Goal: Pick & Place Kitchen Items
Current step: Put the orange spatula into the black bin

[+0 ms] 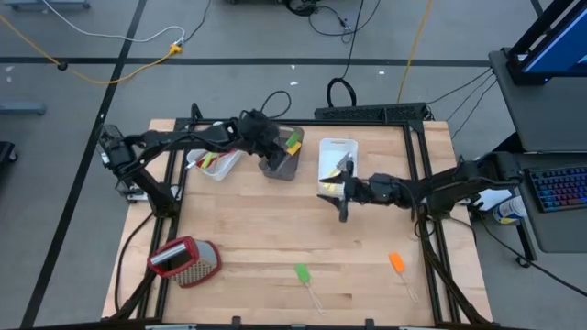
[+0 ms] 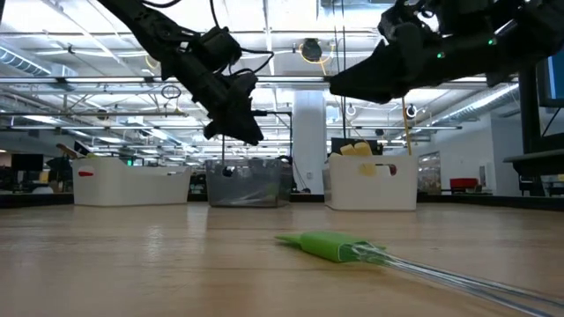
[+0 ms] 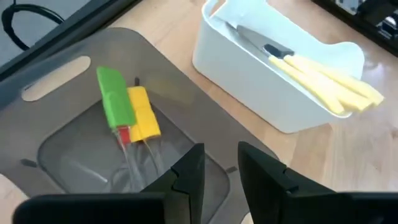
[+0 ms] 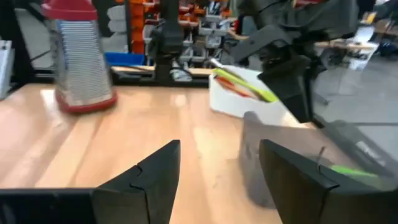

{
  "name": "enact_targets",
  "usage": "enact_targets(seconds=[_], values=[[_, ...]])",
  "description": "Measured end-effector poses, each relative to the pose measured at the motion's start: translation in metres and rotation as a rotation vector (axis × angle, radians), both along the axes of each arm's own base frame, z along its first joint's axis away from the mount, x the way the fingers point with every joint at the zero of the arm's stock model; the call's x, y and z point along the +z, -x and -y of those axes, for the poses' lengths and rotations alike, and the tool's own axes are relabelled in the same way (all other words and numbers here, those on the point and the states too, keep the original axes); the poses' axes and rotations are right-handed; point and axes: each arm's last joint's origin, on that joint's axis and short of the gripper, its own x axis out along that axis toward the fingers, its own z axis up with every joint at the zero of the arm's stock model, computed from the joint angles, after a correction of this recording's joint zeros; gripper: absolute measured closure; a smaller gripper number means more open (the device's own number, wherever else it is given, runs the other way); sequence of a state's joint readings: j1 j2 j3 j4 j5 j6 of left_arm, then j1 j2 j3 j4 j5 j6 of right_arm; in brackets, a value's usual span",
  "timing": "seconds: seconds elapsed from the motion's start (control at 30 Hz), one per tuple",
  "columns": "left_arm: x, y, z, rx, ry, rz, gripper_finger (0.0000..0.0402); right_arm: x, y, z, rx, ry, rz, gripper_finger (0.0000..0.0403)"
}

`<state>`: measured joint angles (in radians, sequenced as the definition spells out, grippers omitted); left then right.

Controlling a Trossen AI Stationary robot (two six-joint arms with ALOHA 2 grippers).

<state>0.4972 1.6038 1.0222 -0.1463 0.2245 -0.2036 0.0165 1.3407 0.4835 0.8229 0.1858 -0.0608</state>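
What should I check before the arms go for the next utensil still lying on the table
1. Left gripper empty above the dark tub: ok, fingers apart, nothing between them.
2. Right gripper free: ok, open and empty.
3. Green spatula reachable: ok, lies alone on bare wood.
4. Orange spatula reachable: ok, nothing around it.
5. Grater out of the way: ok, well apart from both spatulas.
6. Knives settled in the white tub: ok.

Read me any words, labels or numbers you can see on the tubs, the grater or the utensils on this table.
None can be read.
White tub, grey tub, grater: no print visible.
Green spatula and orange spatula: plain.
Background shelves in the low view: signs too blurred to read.
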Motion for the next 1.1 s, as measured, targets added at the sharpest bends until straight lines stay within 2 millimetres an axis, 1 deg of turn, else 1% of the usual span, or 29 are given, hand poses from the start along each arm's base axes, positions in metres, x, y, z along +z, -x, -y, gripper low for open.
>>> enact_targets(seconds=[0.23,0.3,0.37,0.53,0.6,0.67,0.73,0.8,0.93,1.0,1.1], values=[[0.002,-0.009,0.013,-0.017,-0.041,0.019,0.0300,-0.004,0.012,-0.030,0.054,-0.108,-0.126,0.0191],[0.004,-0.012,0.015,-0.023,-0.056,0.045,0.0300,-0.006,0.014,-0.039,0.053,-0.147,-0.185,0.0191],[0.007,-0.015,0.016,-0.028,-0.069,0.072,0.0300,-0.004,0.012,-0.049,0.041,-0.173,-0.267,0.0191],[0.014,-0.021,0.017,-0.035,-0.111,0.160,0.0300,0.020,0.007,-0.070,-0.045,-0.210,-0.495,0.0191],[0.017,-0.022,0.016,-0.034,-0.126,0.192,0.0300,0.029,0.008,-0.076,-0.068,-0.245,-0.543,0.0191],[0.020,-0.023,0.015,-0.032,-0.140,0.220,0.0300,0.034,0.009,-0.082,-0.077,-0.296,-0.551,0.0191],[0.022,-0.024,0.015,-0.032,-0.147,0.236,0.0300,0.033,0.013,-0.086,-0.080,-0.378,-0.583,0.0191],[0.022,-0.024,0.015,-0.038,-0.157,0.238,0.0300,0.028,0.018,-0.090,-0.082,-0.505,-0.648,0.0192],[0.023,-0.025,0.015,-0.061,-0.200,0.244,0.0300,0.018,0.032,-0.096,-0.121,-0.744,-0.839,0.0192],[0.024,-0.025,0.015,-0.066,-0.214,0.249,0.0300,0.011,0.041,-0.102,-0.123,-0.854,-0.951,0.0192],[0.025,-0.025,0.015,-0.072,-0.226,0.253,0.0300,0.003,0.051,-0.111,-0.148,-1.014,-1.069,0.0193]])
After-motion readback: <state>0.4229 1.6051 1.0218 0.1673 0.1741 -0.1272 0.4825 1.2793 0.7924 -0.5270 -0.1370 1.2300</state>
